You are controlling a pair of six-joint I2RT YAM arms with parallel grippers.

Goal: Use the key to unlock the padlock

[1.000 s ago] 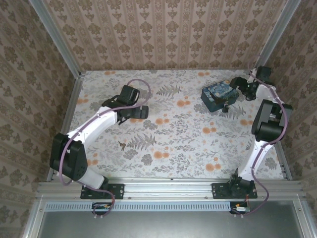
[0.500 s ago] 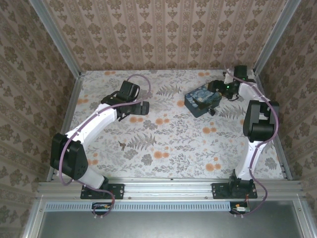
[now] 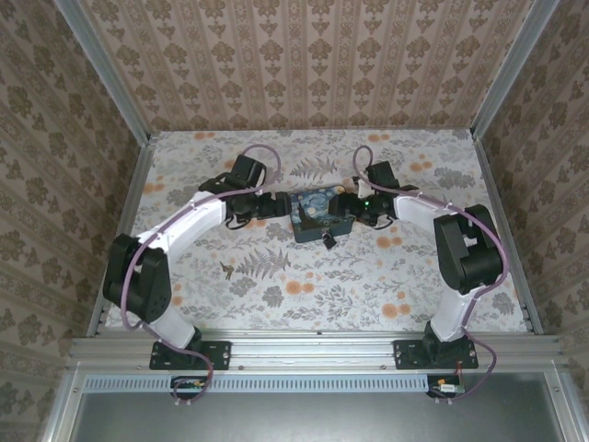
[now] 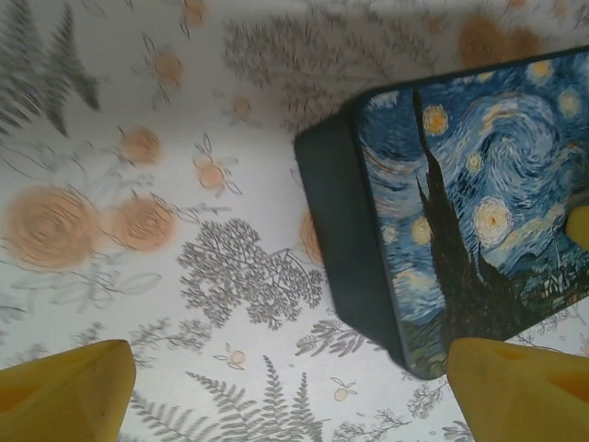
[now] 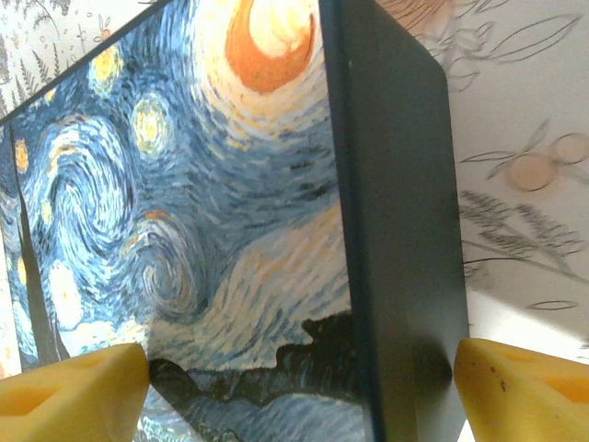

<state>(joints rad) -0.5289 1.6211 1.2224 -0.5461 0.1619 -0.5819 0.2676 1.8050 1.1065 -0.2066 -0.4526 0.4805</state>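
Note:
The dark-blue swirl-painted box (image 3: 316, 212) lies in the middle of the table. The tiny dark padlock (image 3: 329, 241) hangs at its near edge. My right gripper (image 3: 352, 210) holds the box from the right. In the right wrist view the right gripper (image 5: 299, 368) has one yellow finger over the painted lid (image 5: 212, 184) and the other against the dark side wall. My left gripper (image 3: 274, 208) stands open just left of the box. In the left wrist view the left gripper (image 4: 285, 368) is over bare table, and the box (image 4: 460, 203) has a corner by its right finger. The small key (image 3: 225, 270) lies on the table, left and nearer.
Floral tablecloth covers the table (image 3: 304, 295). Metal frame rails run along the near edge (image 3: 317, 341) and up the left side (image 3: 124, 212) and right side (image 3: 502, 212). Papered walls close in the back and sides. Both arms curve inward toward the box.
The right gripper has brought the box with the padlock from the far right to the middle. The left gripper has shifted right, toward the box. The key has not moved.

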